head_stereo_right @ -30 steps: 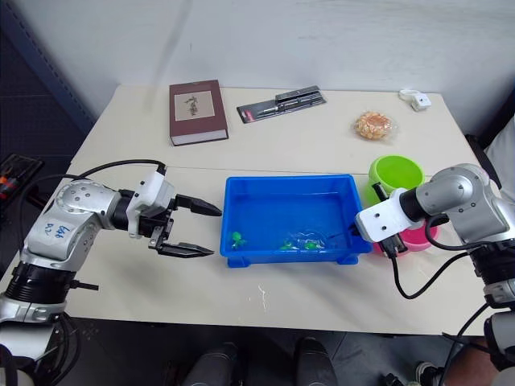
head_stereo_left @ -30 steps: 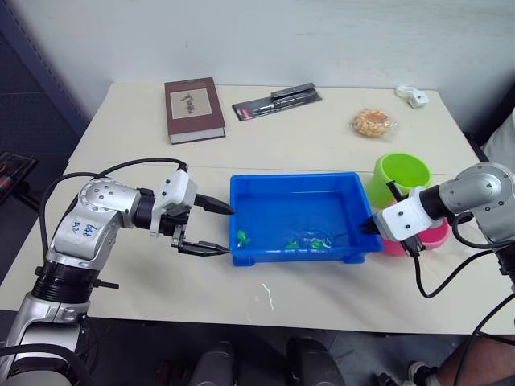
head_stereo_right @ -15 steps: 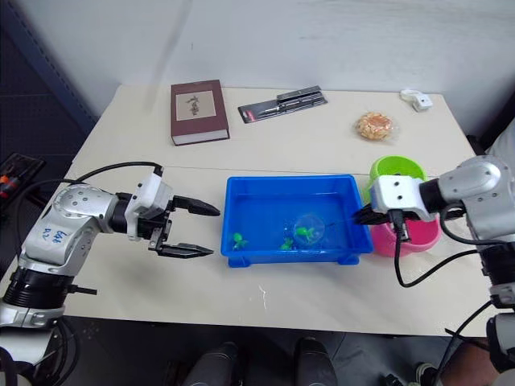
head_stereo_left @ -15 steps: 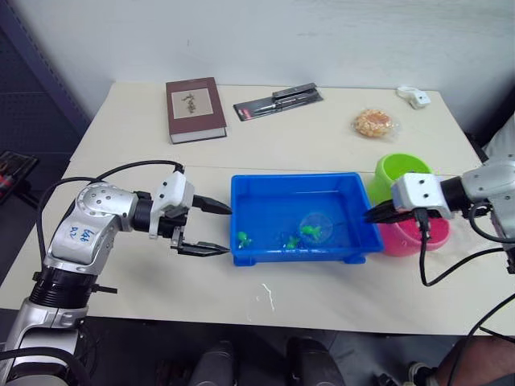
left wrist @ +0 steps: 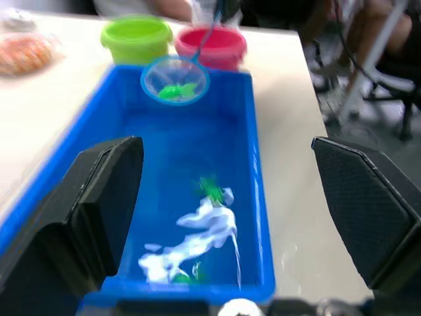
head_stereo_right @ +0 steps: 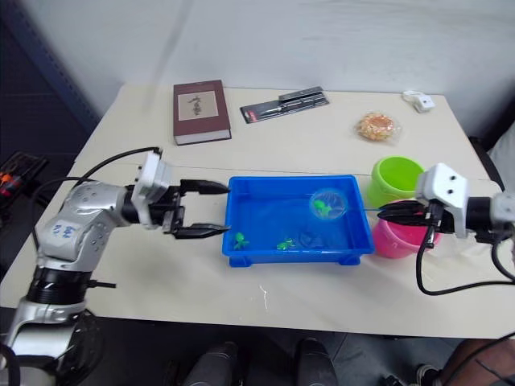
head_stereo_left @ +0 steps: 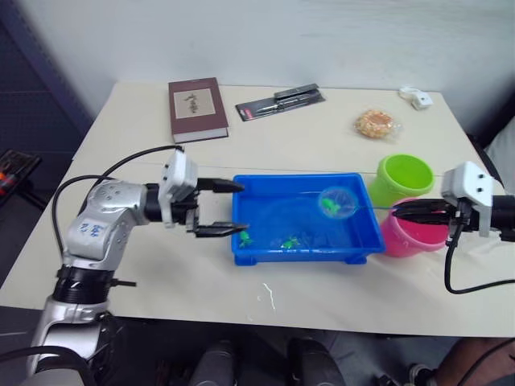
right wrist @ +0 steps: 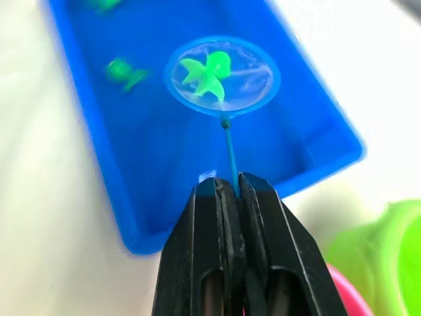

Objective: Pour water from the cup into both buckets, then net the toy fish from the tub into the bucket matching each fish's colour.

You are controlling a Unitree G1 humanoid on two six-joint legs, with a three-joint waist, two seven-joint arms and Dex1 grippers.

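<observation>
Right claw [right wrist: 231,191] clamped on net [head_stereo_left: 336,200] stick; green fish [right wrist: 207,74] netted above tub [head_stereo_left: 241,249]. Left claw [head_stereo_left: 232,207] spread, empty. Probably best: keep hoop level, swing right to green bucket [head_stereo_left: 402,178].

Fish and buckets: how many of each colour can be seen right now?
Green fish: 3, one in the net, two in the tub
Green bucket: 1
Pink bucket: 1
Total: 5
</observation>
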